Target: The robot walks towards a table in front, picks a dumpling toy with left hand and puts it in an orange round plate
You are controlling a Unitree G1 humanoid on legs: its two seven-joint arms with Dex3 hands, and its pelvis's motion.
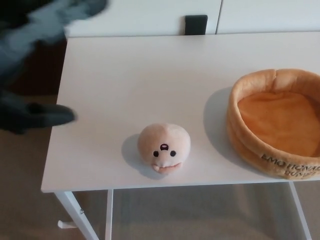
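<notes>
The dumpling toy (pixel 164 147), a pale peach plush ball with a small face, rests near the front edge of the white table (pixel 150 80). To its right sits the orange round plate (pixel 280 120), a soft plush bowl with nothing inside it, cut off by the picture's right edge. My left hand (pixel 30 70) has come in at the upper left, blurred, with its fingers spread apart and nothing held. It hovers over the table's left edge, well to the left of the toy. My right hand does not show.
A white wall panel with a small black block (pixel 196 25) runs behind the table. Beige floor (pixel 25 200) lies to the left and below, seen past the table's white legs (pixel 75 212).
</notes>
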